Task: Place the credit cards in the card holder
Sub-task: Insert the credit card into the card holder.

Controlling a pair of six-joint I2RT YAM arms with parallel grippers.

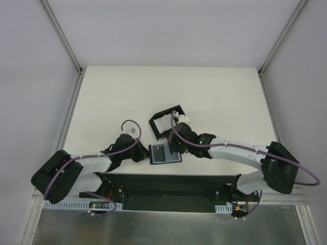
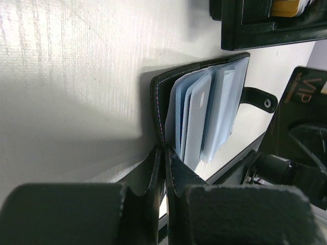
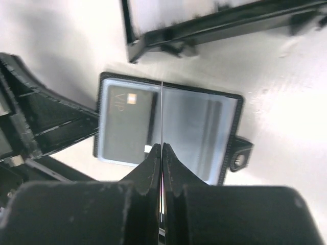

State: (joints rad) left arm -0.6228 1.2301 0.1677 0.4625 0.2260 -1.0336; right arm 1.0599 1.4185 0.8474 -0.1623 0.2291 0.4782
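The card holder, a small flat black folding wallet with a bluish-grey inside, lay open on the white table. It was directly below the right claw and just ahead of the left claw. The left claw was closed tight on the edge of the holder's black cover. The right claw pinched a thin, pale-edged credit card, upright and edge-on over the holder's middle fold. Left of that claw's tips, a dark card marked VIP lay in the holder. The holder's clasp tab stuck out to the right. A black walled tray sat beyond the tips.
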